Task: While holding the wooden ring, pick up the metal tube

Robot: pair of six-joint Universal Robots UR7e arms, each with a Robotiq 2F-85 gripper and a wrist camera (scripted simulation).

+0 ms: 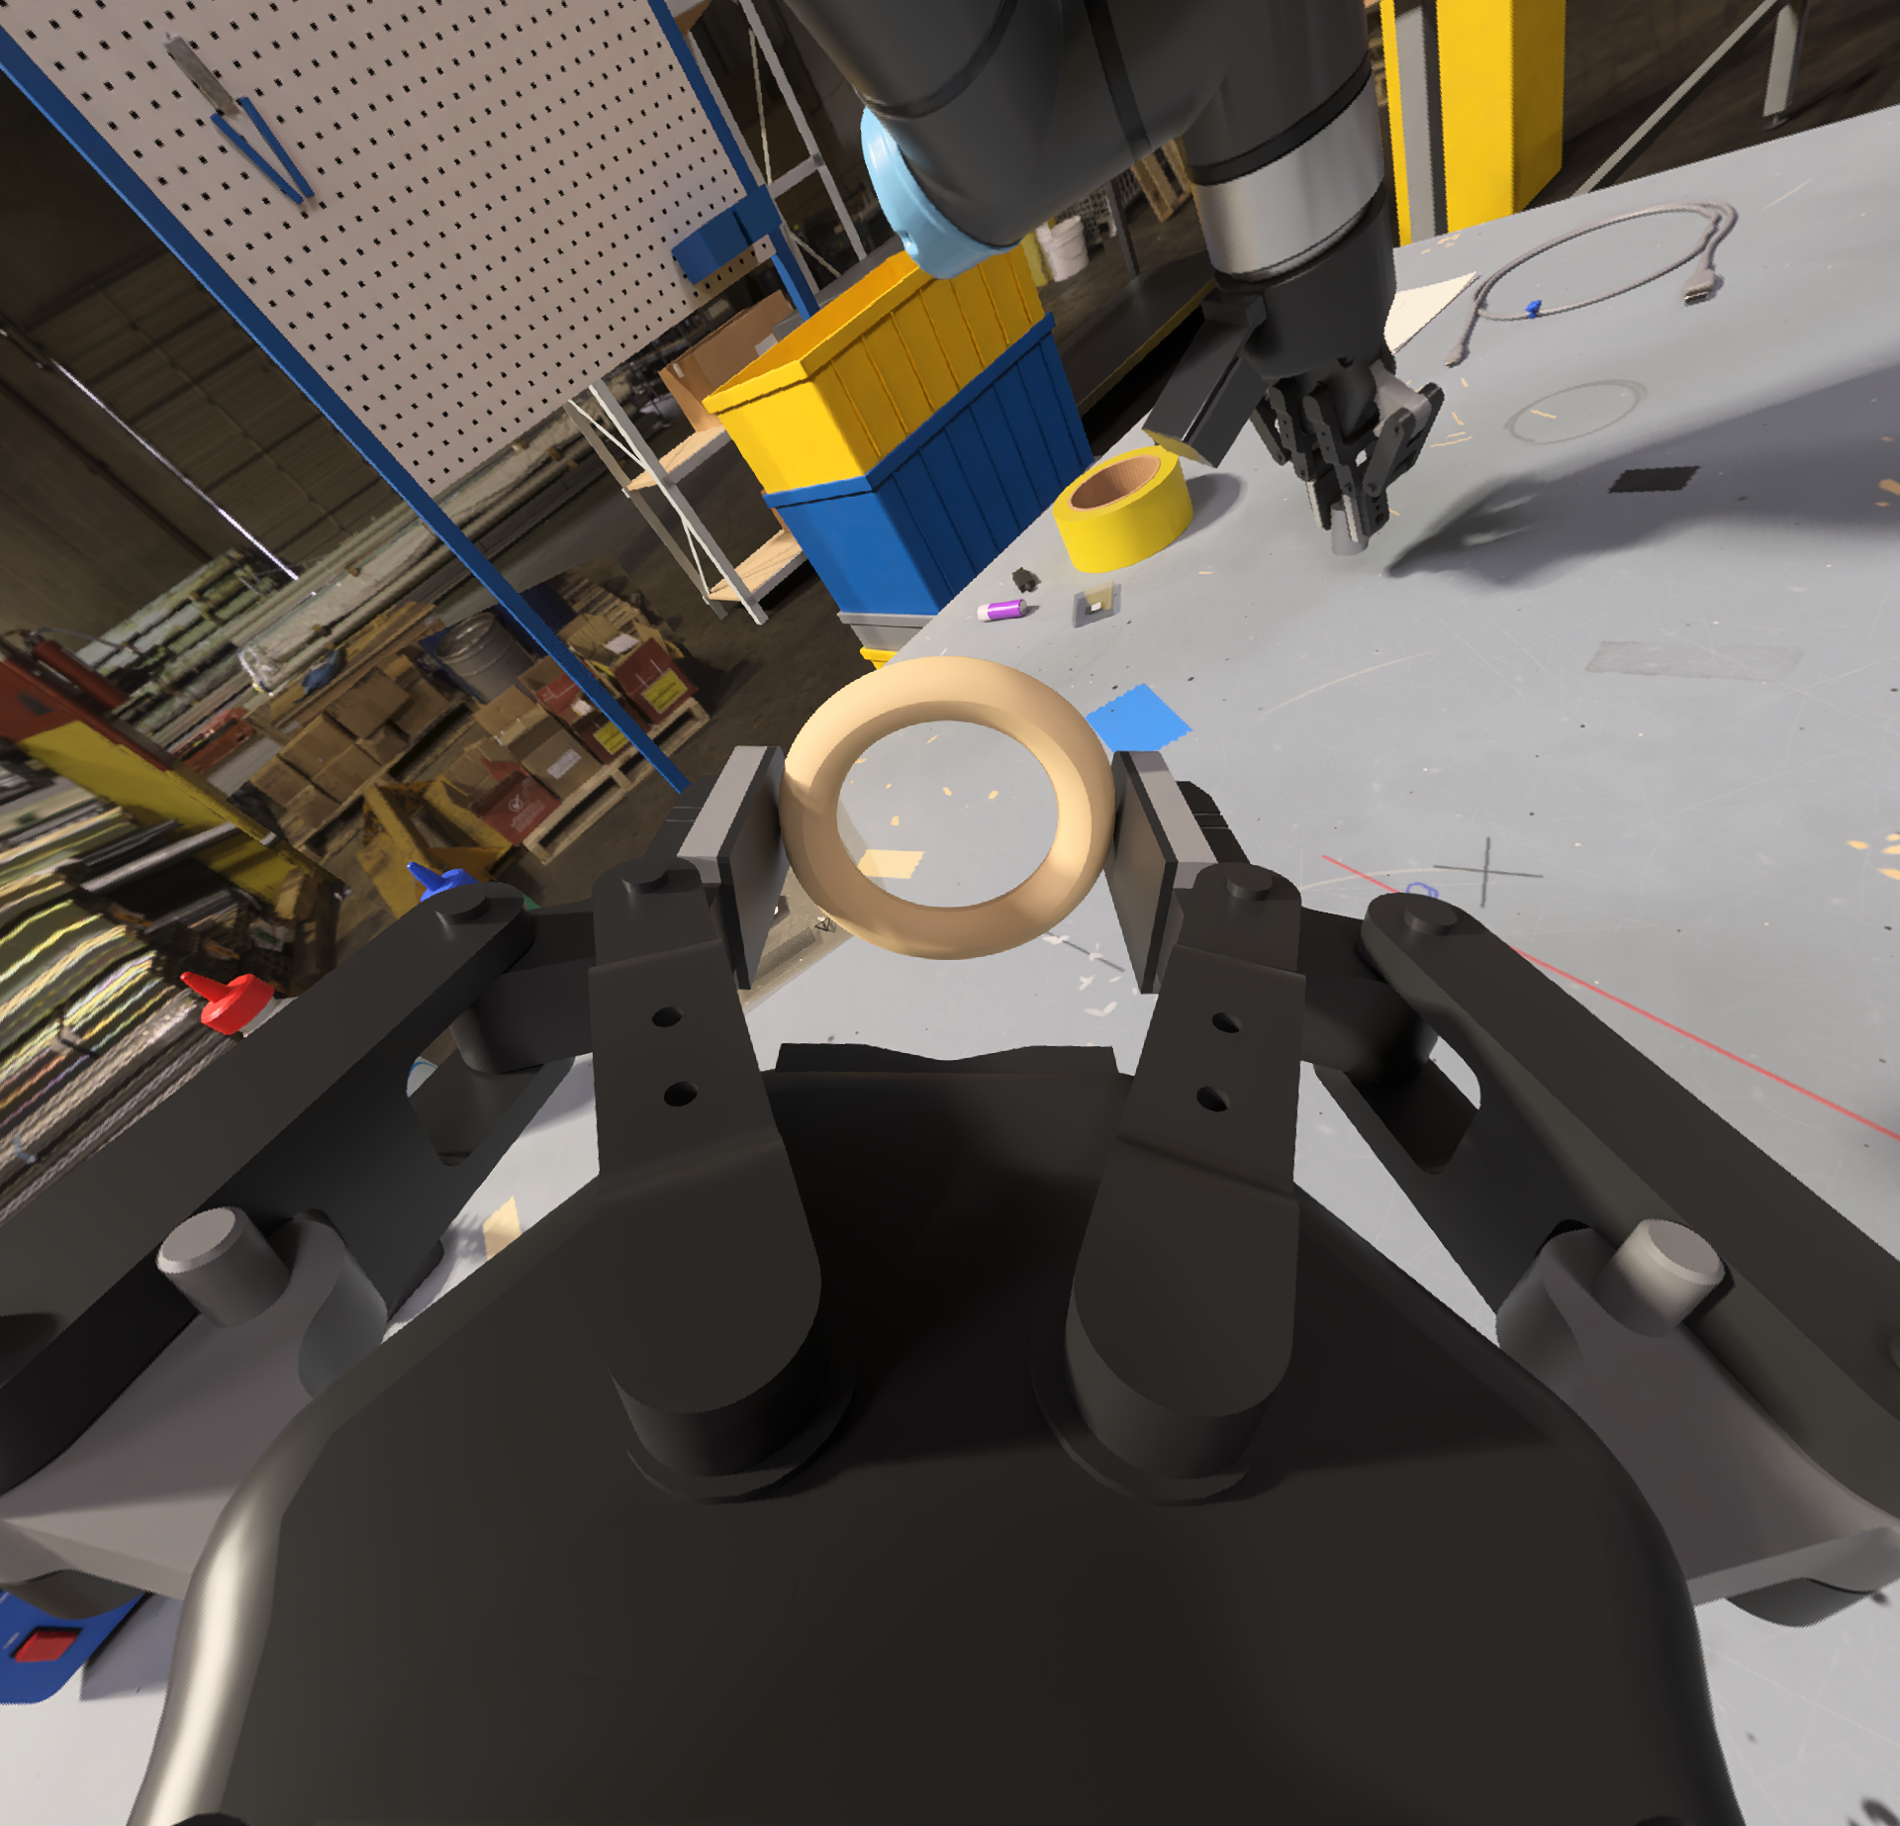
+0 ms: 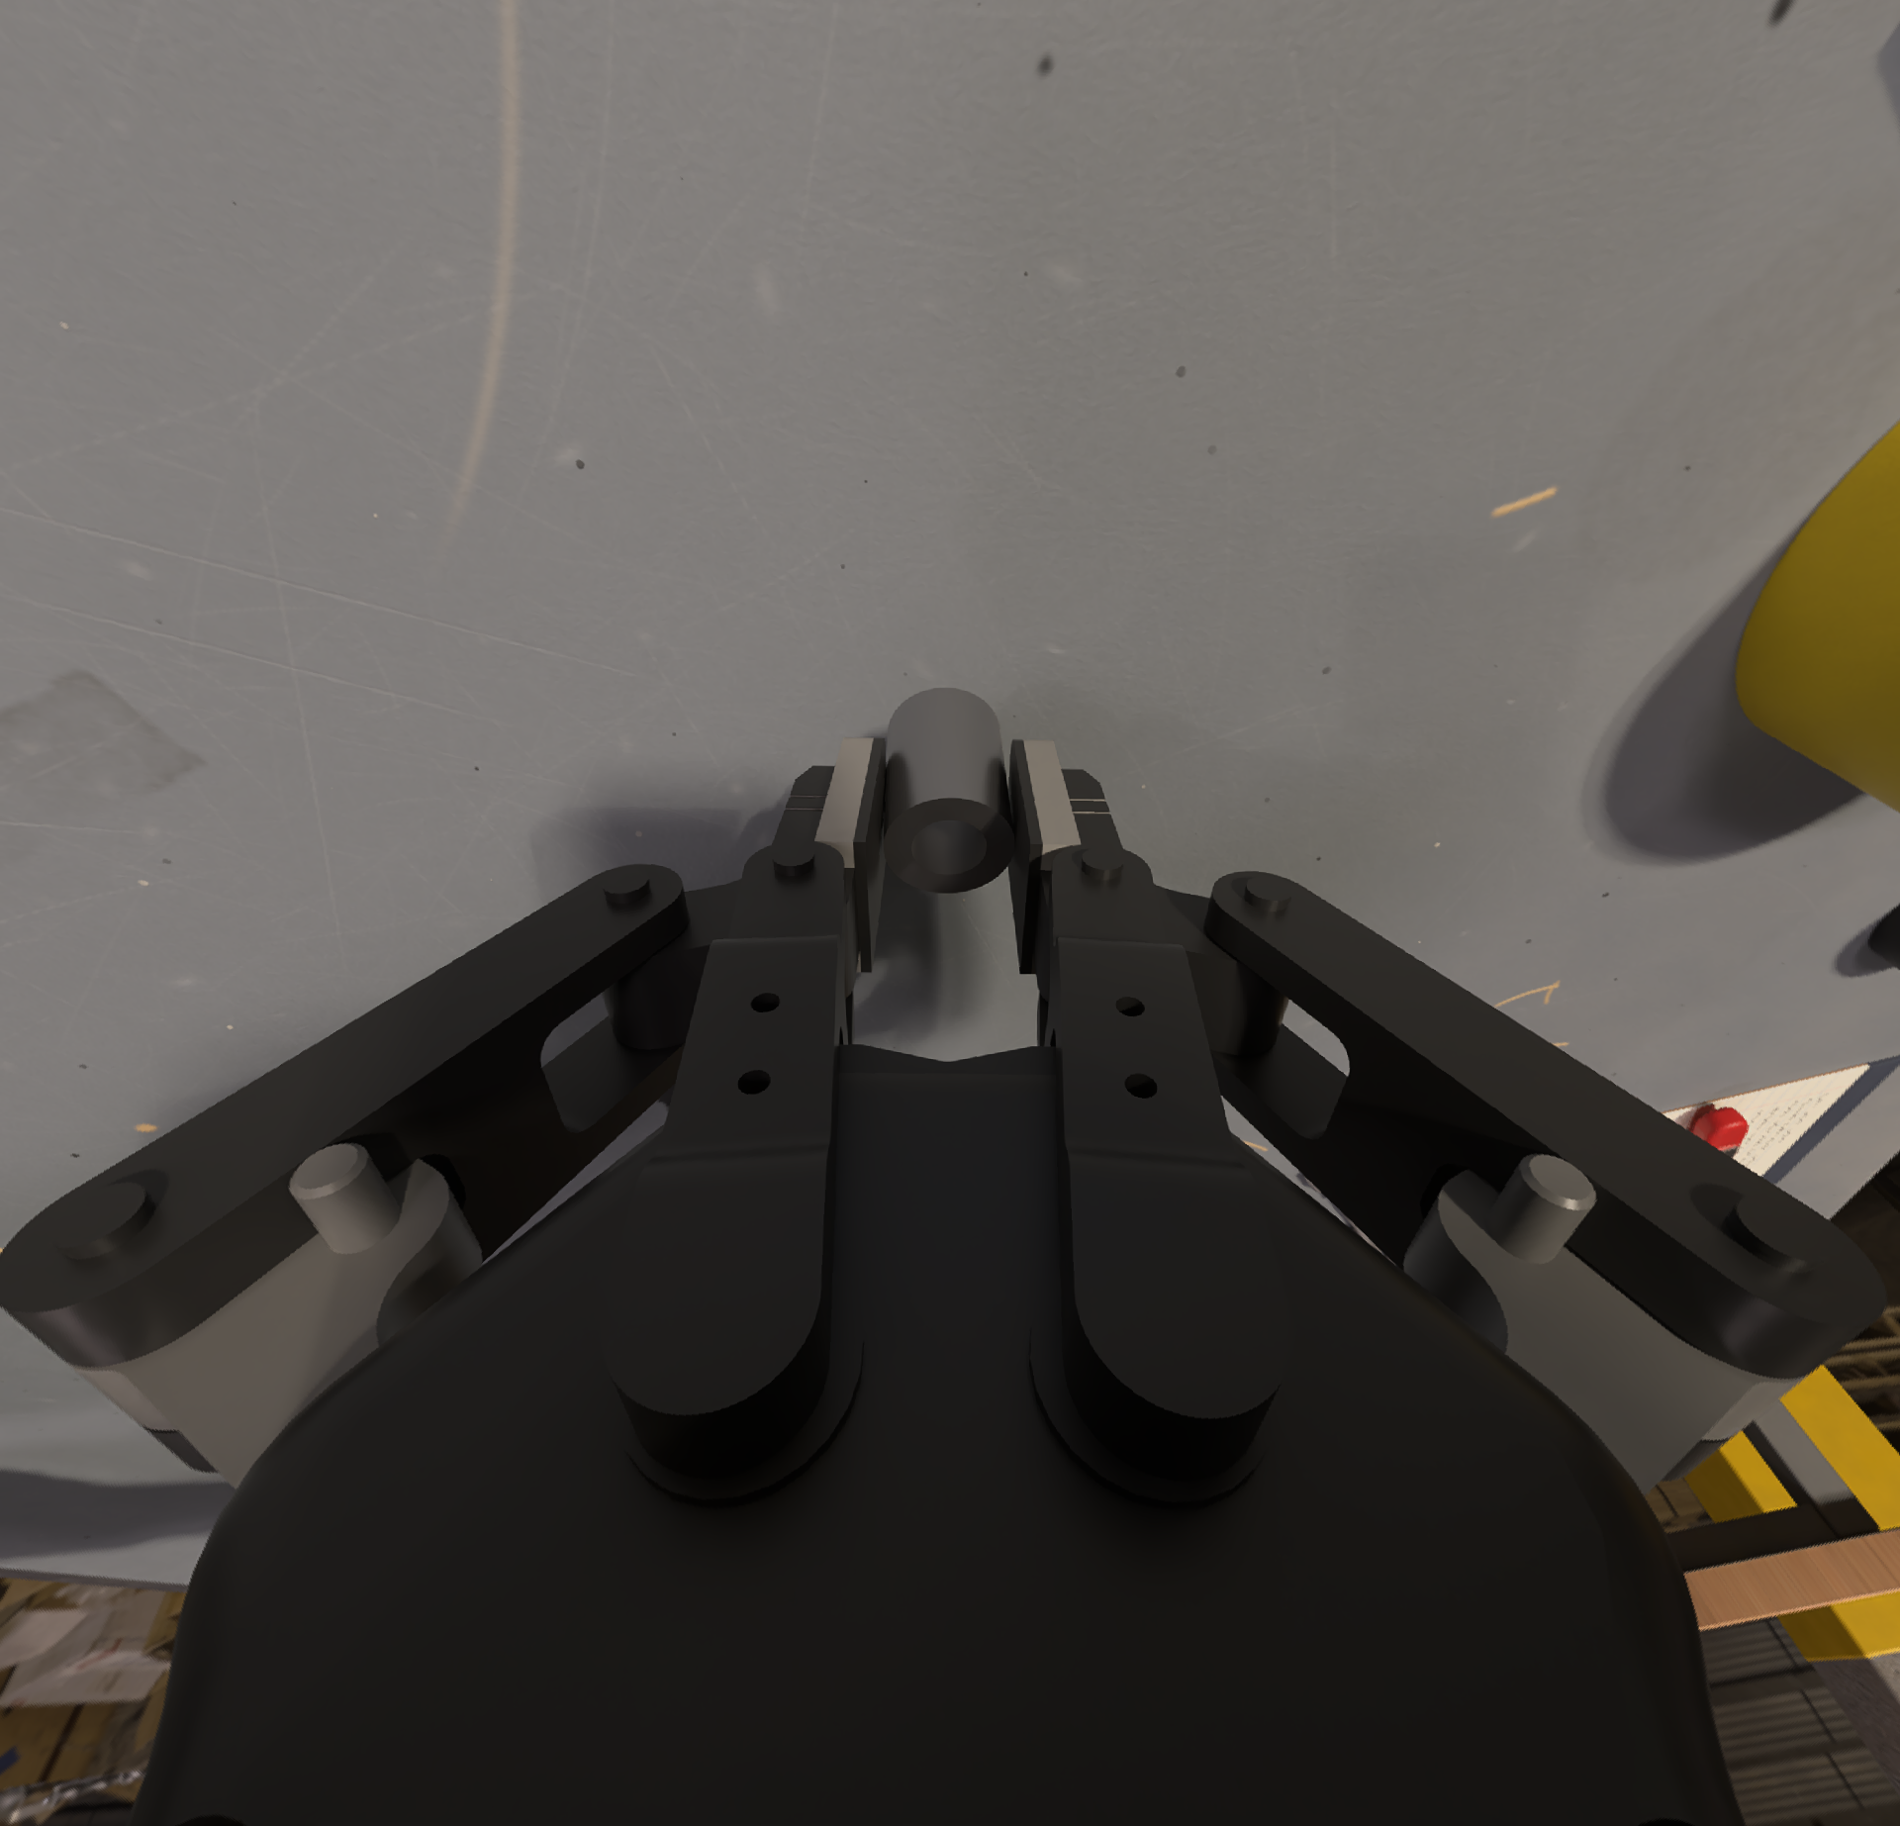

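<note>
At twelve o'clock from the right tool point(image 2: 947, 831), clamped on the metal tube point(image 2: 946, 790) standing upon the counter point(image 2: 617, 337): lift straight (left tool point(image 1: 946, 831) clamped across the wooden ring point(image 1: 823, 810), aloft), without loosening either.

a scuffed grey table point(image 1: 1542, 748) carries a yellow tape roll point(image 1: 1123, 508) just left of the right gripper point(image 1: 1355, 517), a grey cable point(image 1: 1604, 270) coiled beyond it, a small purple cylinder point(image 1: 1001, 610) nearer the left gripper point(image 1: 946, 831), and a blue patch point(image 1: 1139, 720) beside the wooden ring point(image 1: 946, 808)
</note>
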